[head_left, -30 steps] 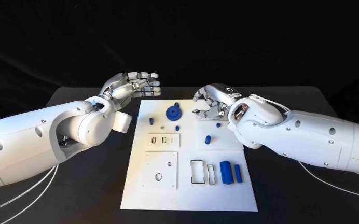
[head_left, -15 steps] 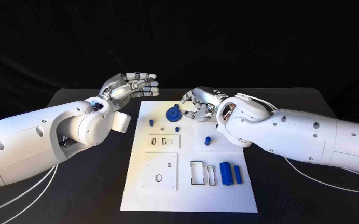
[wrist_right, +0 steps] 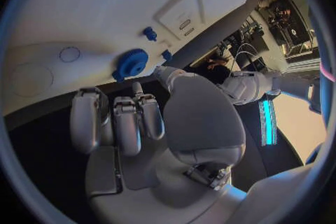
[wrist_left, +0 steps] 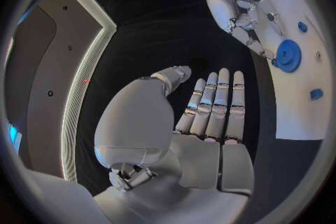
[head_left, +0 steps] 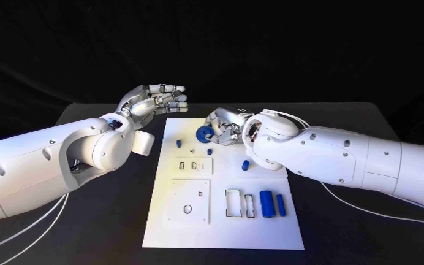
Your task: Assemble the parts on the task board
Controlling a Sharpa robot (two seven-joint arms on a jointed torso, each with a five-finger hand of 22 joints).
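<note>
Your right hand (head_left: 227, 127) has crept leftward to the blue gear (head_left: 205, 134) at the task board's (head_left: 221, 228) far end, fingers curled closed beside it. Next, grip and lift. Left hand (head_left: 157, 102) hovers open beside.

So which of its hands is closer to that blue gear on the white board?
The right hand. Its fingertips are right beside the blue gear, though contact is unclear. The left hand is open, off the white board's far left corner.
</note>
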